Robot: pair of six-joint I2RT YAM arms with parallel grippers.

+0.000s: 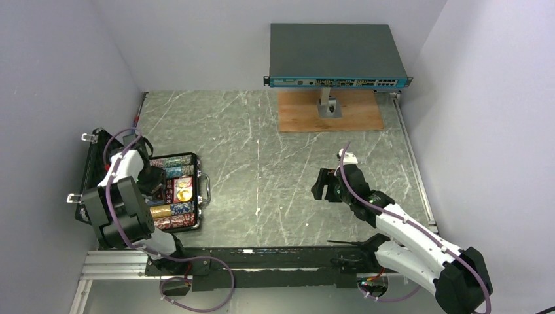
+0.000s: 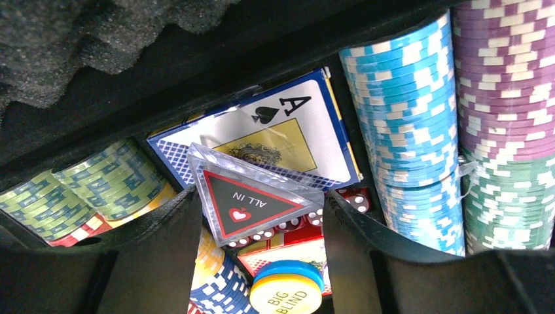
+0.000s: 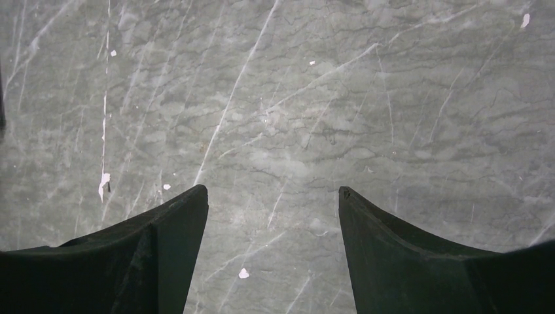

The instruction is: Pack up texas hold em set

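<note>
The black briefcase [image 1: 195, 159] lies open at the left, its foam-lined lid [image 1: 90, 171] folded out to the left. My left gripper [image 1: 156, 180] is down inside it. In the left wrist view the left gripper [image 2: 262, 193] holds the red triangular "ALL IN" token [image 2: 252, 199] between its fingertips, over red dice [image 2: 353, 199] and an ace-of-spades card deck [image 2: 275, 127]. A blue and yellow "BIG BLIND" disc [image 2: 286, 291] lies below on a red-yellow card box [image 2: 298, 252]. Rows of blue chips [image 2: 399, 111] and purple chips [image 2: 504, 78] fill the case. My right gripper [image 1: 321, 185] is open and empty over bare table [image 3: 271, 193].
A big grey network switch [image 1: 337, 55] stands on a post over a wooden board [image 1: 330, 111] at the back. The case's silver handle [image 1: 205, 190] faces the table's middle. Walls close in on the left and right sides.
</note>
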